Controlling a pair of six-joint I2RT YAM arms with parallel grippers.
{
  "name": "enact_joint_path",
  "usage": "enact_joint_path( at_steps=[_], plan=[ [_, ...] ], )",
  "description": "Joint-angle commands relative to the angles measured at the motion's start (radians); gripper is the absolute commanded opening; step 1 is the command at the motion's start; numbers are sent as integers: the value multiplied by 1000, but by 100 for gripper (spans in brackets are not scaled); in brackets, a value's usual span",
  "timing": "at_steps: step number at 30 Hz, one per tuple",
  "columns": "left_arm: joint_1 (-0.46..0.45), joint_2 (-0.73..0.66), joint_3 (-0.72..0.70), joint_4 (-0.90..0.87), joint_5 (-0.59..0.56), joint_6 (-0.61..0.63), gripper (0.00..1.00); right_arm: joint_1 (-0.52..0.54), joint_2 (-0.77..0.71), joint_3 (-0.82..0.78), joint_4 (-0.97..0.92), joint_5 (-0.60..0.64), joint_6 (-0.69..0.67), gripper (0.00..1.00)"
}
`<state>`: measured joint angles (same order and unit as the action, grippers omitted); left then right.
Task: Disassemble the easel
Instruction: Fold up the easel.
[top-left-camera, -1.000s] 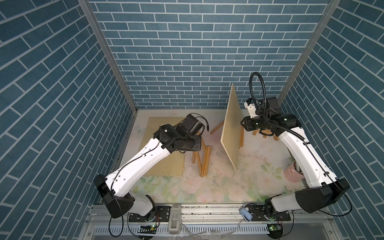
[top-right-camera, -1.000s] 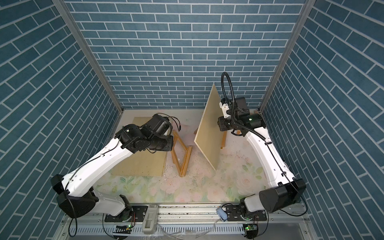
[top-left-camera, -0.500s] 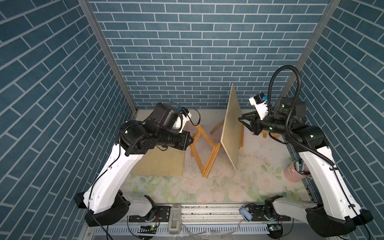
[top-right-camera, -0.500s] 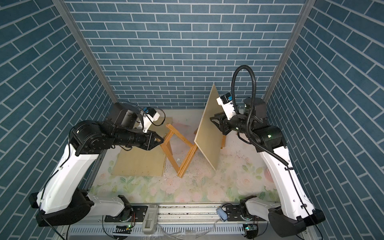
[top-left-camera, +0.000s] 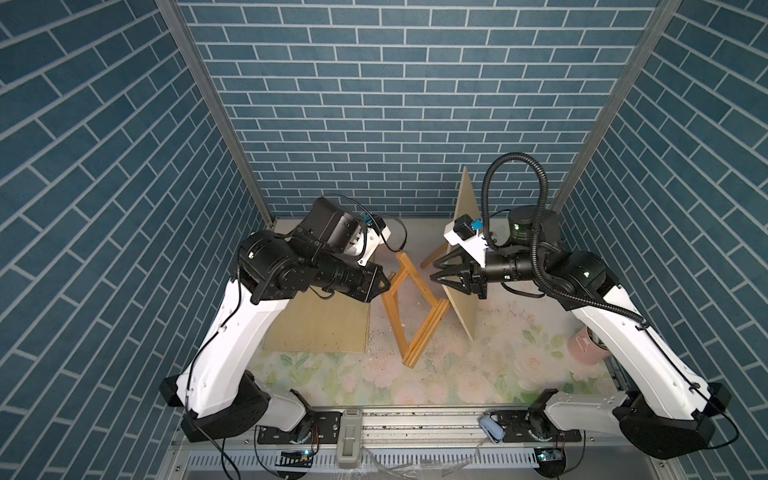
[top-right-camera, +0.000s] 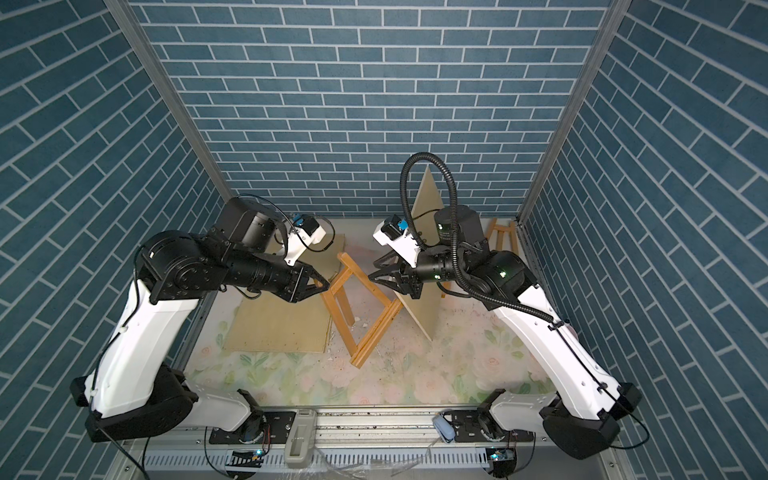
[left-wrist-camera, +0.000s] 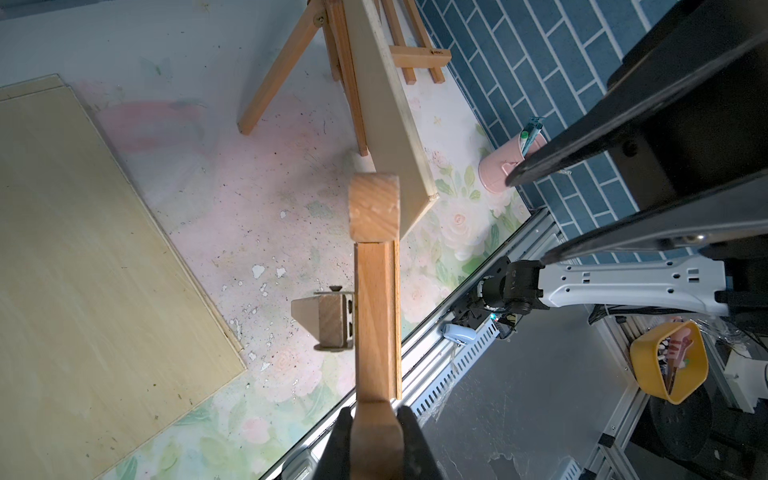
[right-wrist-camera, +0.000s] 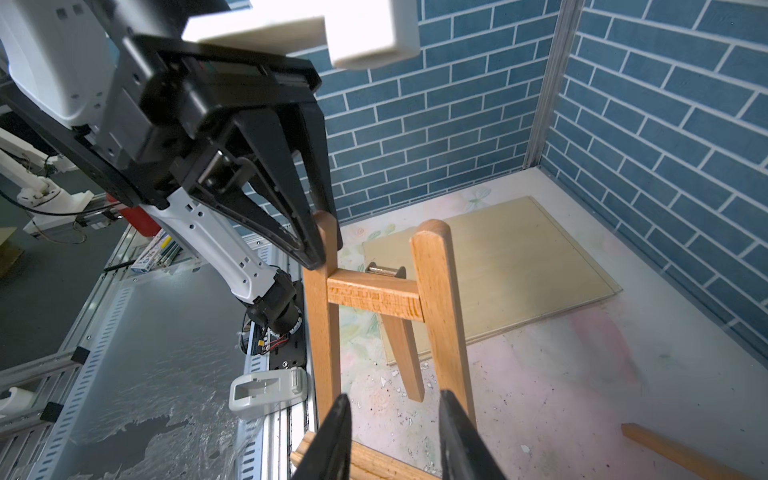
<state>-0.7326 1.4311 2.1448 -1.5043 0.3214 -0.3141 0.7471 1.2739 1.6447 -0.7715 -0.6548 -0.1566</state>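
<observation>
The small wooden easel (top-left-camera: 424, 336) (top-right-camera: 374, 332) stands tilted on the floral table, its legs spread in a V. My left gripper (top-left-camera: 388, 280) (left-wrist-camera: 376, 436) is shut on the rounded top of one easel leg (left-wrist-camera: 376, 311); the right wrist view shows this grip (right-wrist-camera: 320, 237). Facing it from the other side, my right gripper (top-left-camera: 438, 274) (right-wrist-camera: 390, 432) is open. Its fingers straddle the gap between the two front legs above a lower wooden bar (right-wrist-camera: 374, 461), gripping nothing.
A tall canvas board (top-left-camera: 465, 249) leans upright on a second easel (top-right-camera: 505, 235) just behind my right gripper. A flat board (top-left-camera: 320, 324) lies at the left. A pink cup (top-left-camera: 584, 345) stands at the right. Paint flecks litter the mat.
My left gripper has turned the easel, so that its front shows wider. My right gripper has come round the canvas board down to the easel.
</observation>
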Motion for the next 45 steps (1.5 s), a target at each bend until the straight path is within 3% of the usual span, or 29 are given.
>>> enact_joint_path(
  at_steps=[1,5,23,27,29,34,40,45],
  plan=[
    [1,-8,25,39,62,12,0,33,13,7,-23,59,-68,36],
    [2,-12,23,35,69,9,0,64,36,-13,-17,129,-85,36],
    [1,-49,12,20,107,7,0,108,138,-43,65,193,-55,35],
    [2,-49,20,2,95,10,0,116,149,-43,78,209,-41,15],
    [2,-45,28,-4,87,6,0,119,148,-42,84,211,-34,11],
    [14,-46,51,-23,-1,-16,30,128,158,-1,94,261,31,0],
    [27,-93,57,7,-177,-71,33,131,203,105,63,298,146,0],
    [27,-160,7,60,-234,-85,34,132,232,166,84,345,240,0]
  ],
)
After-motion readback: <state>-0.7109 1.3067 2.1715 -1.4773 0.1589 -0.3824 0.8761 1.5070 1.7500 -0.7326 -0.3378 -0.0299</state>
